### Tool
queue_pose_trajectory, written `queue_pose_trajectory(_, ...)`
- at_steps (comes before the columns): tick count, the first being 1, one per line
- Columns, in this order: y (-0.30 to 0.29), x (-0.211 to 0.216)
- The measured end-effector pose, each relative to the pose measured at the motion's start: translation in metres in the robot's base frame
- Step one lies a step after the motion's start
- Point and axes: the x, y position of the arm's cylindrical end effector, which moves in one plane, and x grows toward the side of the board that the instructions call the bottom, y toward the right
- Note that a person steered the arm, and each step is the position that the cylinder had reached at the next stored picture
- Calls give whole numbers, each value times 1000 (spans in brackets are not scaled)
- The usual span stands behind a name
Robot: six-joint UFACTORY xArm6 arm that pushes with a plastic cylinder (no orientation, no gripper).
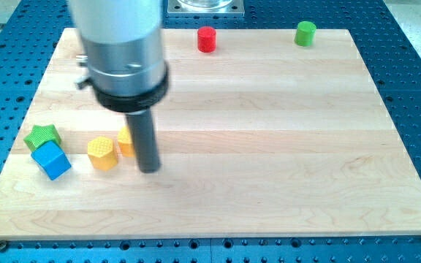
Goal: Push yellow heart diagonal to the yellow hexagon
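The yellow hexagon (pixel 102 153) sits at the view's lower left on the wooden board (pixel 269 161). A second yellow block (pixel 126 142), probably the yellow heart, lies just right of it and slightly higher, mostly hidden behind the rod, so its shape is not clear. My tip (pixel 149 170) rests on the board right next to that block's right side, a little below it. Whether it touches the block I cannot tell.
A green star (pixel 42 136) and a blue cube (pixel 52 161) lie left of the hexagon, near the board's left edge. A red cylinder (pixel 207 39) and a green cylinder (pixel 305 33) stand along the view's top edge.
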Motion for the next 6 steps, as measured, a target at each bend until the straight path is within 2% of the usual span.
queue_pose_trajectory(1,-27,-41)
queue_pose_trajectory(2,-3,-55)
queue_pose_trajectory(3,-22,-89)
queue_pose_trajectory(4,-87,-91)
queue_pose_trajectory(6,-69,-94)
